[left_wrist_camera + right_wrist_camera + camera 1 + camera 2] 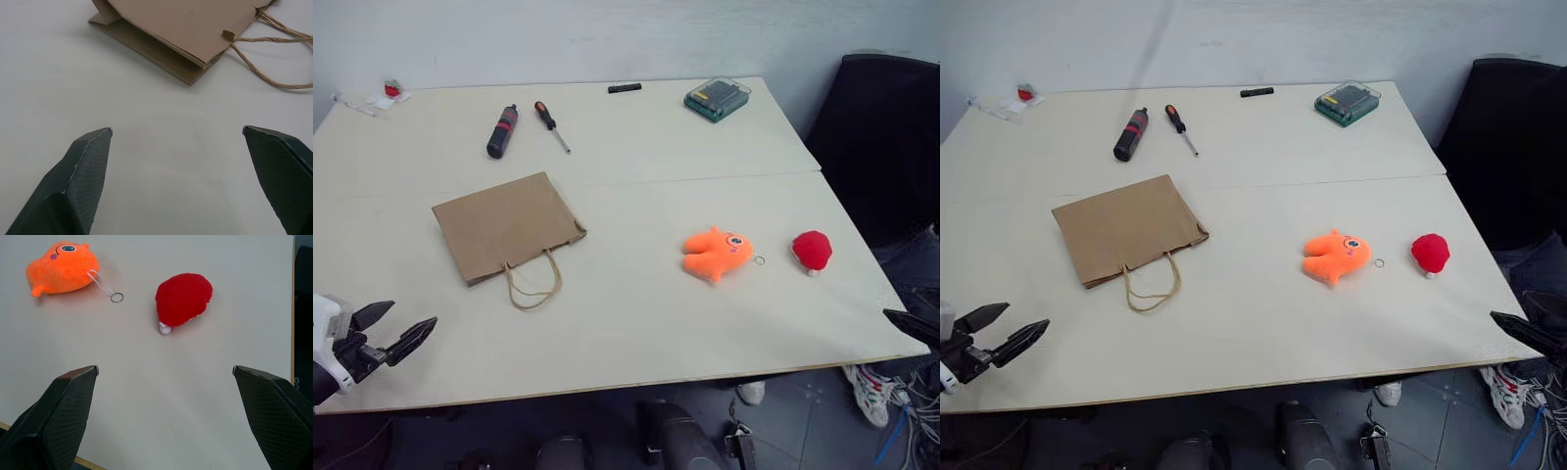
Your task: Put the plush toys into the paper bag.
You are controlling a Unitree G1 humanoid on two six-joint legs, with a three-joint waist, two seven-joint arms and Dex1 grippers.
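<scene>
Both grippers spread wide, empty: left gripper (399, 329) near-left, right gripper (165, 369) cut off at right edge; paper bag (505, 225) flat, opening hard to see.

Bag (507, 225) left of toys (717, 253) (apart)

right gripper (913, 327) mostly cut off at frame edge, bag (186, 29) wholly in view

A pale cream table (636, 323) carries a flat brown kraft paper bag (504, 225) left of centre, an orange blob-shaped plush (716, 252) and a round red plush (812, 251) at right, and along the top a black-red cylindrical tool (502, 131), an orange-handled screwdriver (550, 125), a small black bar (625, 88) and a green clear-lidded case (717, 99).
</scene>
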